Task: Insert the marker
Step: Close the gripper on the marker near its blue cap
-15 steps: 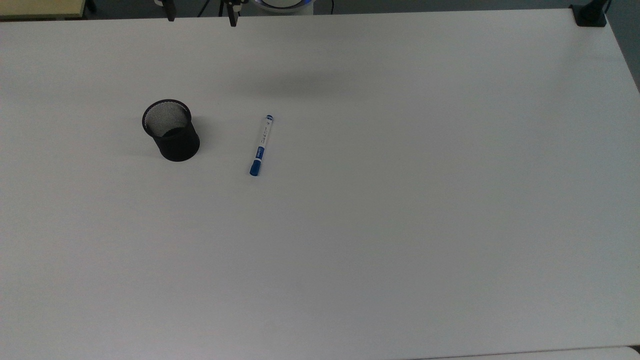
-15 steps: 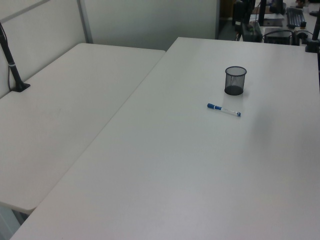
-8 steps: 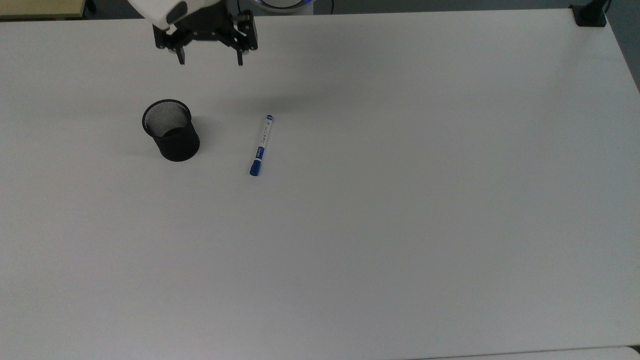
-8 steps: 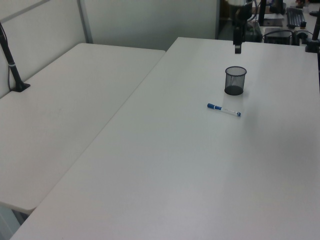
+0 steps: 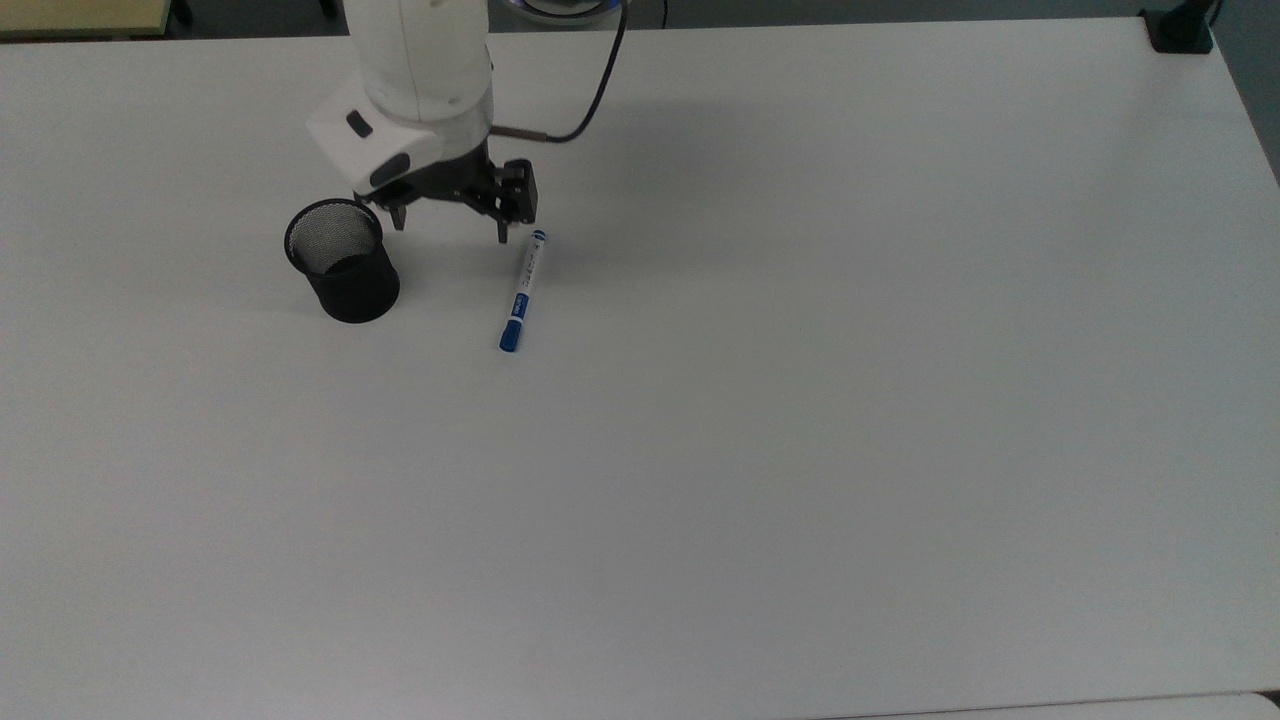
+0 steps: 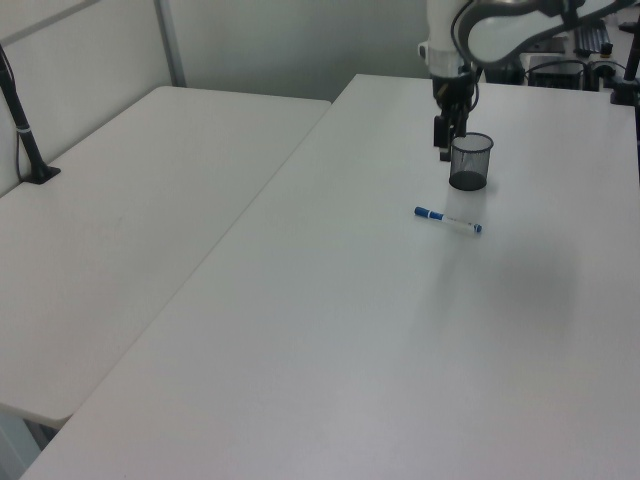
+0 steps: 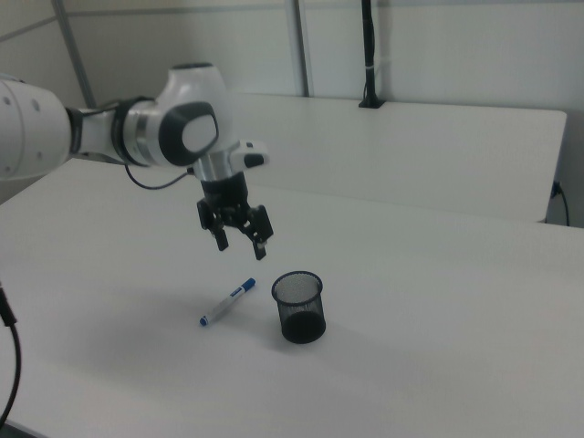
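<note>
**Approach to marker, nothing gripped yet**

Since half a second ago, arm has swung in from the desk's far edge; gripper [image 5: 452, 228] now hangs in the air between the mesh cup [image 5: 342, 262] and the marker [image 5: 523, 291]. Jaws spread apart, empty. Marker lies flat on the desk [image 5: 800, 400], just to the top view's right of the cup, not touching it, blue cap toward the camera.

Risks, as I judge them: slim round barrel may roll if one fingertip lands first. Cup stands close, so a careless descent could knock it over.
</note>
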